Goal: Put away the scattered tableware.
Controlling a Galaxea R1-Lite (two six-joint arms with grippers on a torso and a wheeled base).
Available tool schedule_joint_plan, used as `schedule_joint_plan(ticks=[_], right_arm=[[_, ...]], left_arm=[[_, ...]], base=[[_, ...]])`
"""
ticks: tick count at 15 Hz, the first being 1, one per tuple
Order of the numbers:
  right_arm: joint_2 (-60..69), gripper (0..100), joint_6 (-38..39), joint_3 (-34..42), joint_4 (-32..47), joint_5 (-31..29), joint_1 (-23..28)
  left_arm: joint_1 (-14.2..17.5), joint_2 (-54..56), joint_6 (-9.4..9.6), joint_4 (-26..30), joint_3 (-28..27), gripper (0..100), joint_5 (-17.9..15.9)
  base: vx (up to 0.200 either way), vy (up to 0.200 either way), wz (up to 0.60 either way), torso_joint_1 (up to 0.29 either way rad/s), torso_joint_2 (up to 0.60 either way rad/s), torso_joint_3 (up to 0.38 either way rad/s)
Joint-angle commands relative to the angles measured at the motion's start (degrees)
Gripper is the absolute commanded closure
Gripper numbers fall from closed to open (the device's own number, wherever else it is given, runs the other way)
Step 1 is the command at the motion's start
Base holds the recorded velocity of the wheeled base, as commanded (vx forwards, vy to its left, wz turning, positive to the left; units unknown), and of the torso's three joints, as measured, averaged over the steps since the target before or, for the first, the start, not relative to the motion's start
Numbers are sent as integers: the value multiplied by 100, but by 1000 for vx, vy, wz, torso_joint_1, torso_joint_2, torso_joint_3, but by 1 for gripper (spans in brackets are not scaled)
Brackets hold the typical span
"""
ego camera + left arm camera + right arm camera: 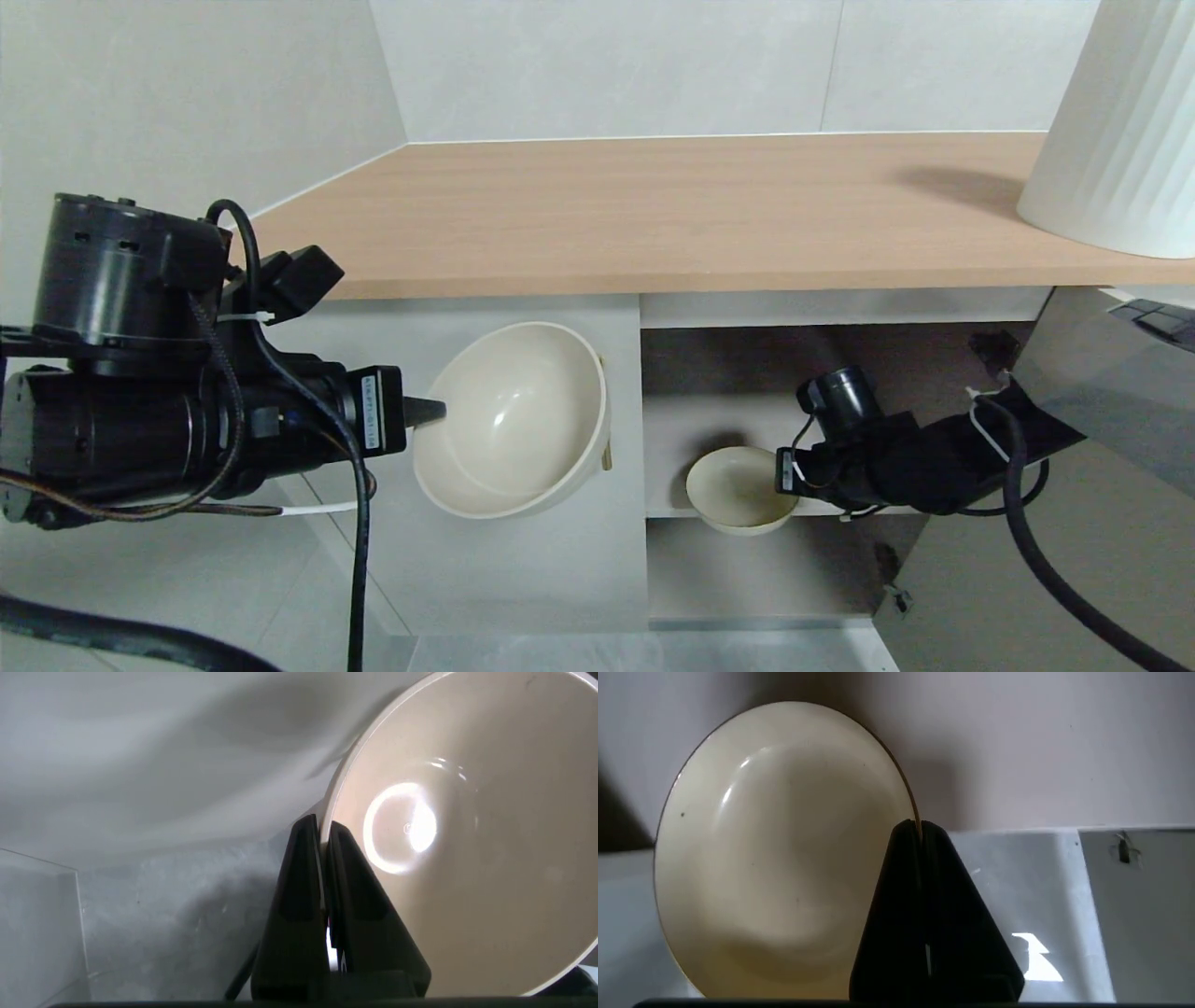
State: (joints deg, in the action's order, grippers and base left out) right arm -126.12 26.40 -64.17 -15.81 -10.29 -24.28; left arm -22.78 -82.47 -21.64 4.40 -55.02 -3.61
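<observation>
Clamped on the rim of a large bowl (513, 420), the left claw (429, 409) sat out in front of the closed cabinet door (523, 569) beneath the wooden counter (653, 215). The large bowl was cream, tilted up on its side, with its hollow facing the head camera and a bright glint on its inner wall. In the left wrist view the two dark fingers (304, 873) stood almost together, with the thin rim pinched between them.

On the robot's right, the right claw (784, 471) was likewise gripping a small bowl (738, 487) by its rim, its fingers (906, 887) pressed close on either side of the edge. This small bowl, also cream, was at the front edge of the pale shelf (672, 439) inside the open compartment just beside the closed door. It tipped slightly towards the camera, and part of it hung past the shelf's front. Whether it rested on the shelf could not be told.

Up on the counter, at its far right end, stood a ribbed white vessel (1120, 131), well apart from both bowls.
</observation>
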Motion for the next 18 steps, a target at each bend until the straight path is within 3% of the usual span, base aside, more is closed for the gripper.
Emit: schedule_joint_plan(ticks=[1,18], right_arm=[[-193,100,58,-122,-1,1,55],[-914,100,339,-851,-159,-650,486]], left_arm=[[2,-15,2,-1,0,100,0],[-7,-50,-7,-1,0,100,-8]], base=[[0,0,0,0,0,0],[0,0,0,0,0,0]])
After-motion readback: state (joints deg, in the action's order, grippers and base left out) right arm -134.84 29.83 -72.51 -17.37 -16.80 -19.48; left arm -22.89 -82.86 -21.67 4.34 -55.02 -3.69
